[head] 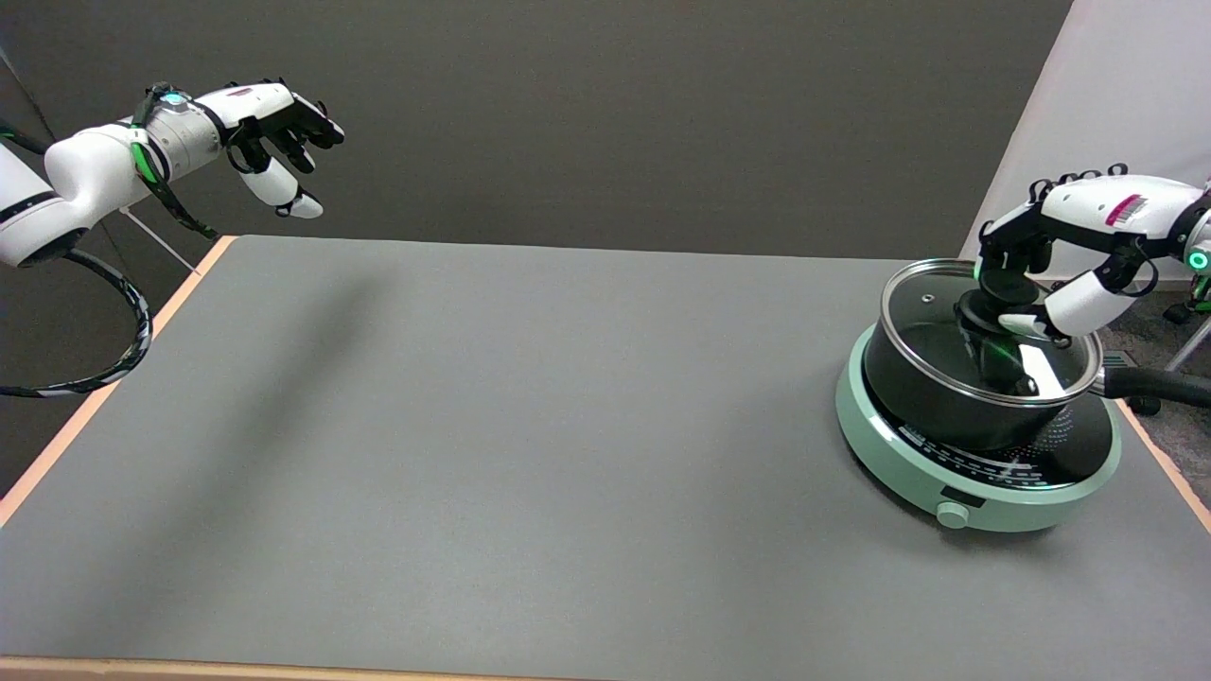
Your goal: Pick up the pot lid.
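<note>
A glass pot lid (pixel 932 326) with a steel rim and a black knob (pixel 986 307) lies on a black pot (pixel 932 402) at the table's far right. My right hand (pixel 1050 260) reaches in from the right and hangs over the lid's middle. Its dark fingers (pixel 1005 251) curl down around the knob from behind, and the white thumb (pixel 1064 307) presses in from the right. The lid's rim still looks seated on the pot all round.
The pot stands on a round mint-green induction cooker (pixel 908 463) with a dial at its front; the pot's black handle (pixel 1149 383) sticks out to the right past the table edge. The idle left hand (pixel 274 132) hangs in the air at upper left. Grey table (pixel 520 426).
</note>
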`<state>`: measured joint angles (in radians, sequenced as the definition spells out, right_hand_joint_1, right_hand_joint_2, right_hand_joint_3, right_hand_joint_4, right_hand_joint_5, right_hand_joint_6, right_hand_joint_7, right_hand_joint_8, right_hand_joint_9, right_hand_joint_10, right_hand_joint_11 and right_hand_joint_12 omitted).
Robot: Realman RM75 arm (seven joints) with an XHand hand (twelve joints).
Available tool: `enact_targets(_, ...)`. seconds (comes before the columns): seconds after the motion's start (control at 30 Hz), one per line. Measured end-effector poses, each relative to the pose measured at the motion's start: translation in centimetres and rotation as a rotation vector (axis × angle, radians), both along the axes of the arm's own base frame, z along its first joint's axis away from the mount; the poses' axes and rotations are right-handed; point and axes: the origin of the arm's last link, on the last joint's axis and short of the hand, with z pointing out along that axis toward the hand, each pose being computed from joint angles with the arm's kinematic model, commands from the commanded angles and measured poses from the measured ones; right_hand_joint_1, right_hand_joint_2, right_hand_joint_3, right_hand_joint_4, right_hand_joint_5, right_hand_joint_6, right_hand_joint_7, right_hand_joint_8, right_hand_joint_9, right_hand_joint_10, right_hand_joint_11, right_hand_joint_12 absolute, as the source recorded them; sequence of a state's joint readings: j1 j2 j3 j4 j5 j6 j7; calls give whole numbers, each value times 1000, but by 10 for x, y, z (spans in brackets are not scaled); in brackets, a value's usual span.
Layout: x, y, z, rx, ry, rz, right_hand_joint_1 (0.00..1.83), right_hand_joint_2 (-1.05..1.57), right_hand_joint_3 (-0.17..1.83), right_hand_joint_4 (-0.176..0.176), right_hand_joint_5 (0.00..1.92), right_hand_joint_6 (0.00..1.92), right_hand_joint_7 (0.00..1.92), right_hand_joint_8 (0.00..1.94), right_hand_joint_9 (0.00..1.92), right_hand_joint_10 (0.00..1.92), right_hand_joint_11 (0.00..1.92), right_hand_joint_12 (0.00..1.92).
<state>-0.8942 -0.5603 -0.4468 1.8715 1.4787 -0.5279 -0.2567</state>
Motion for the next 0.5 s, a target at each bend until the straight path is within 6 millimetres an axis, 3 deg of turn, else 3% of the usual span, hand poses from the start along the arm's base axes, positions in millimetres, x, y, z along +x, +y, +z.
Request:
enact_targets(0.13, -1, 0, 0, -2, -1, 5, 954, 705, 790, 87, 759, 832, 765, 851, 671, 1098, 251, 1368)
enact_targets(0.2, -1, 0, 0, -2, -2, 6, 955, 1040, 313, 176, 825, 1261, 892, 872, 772, 1120, 319, 1450)
enact_targets(0.5, -5, 0, -1, -2, -9, 10, 957, 1035, 323, 176, 826, 1263, 922, 786, 803, 1115, 310, 1498)
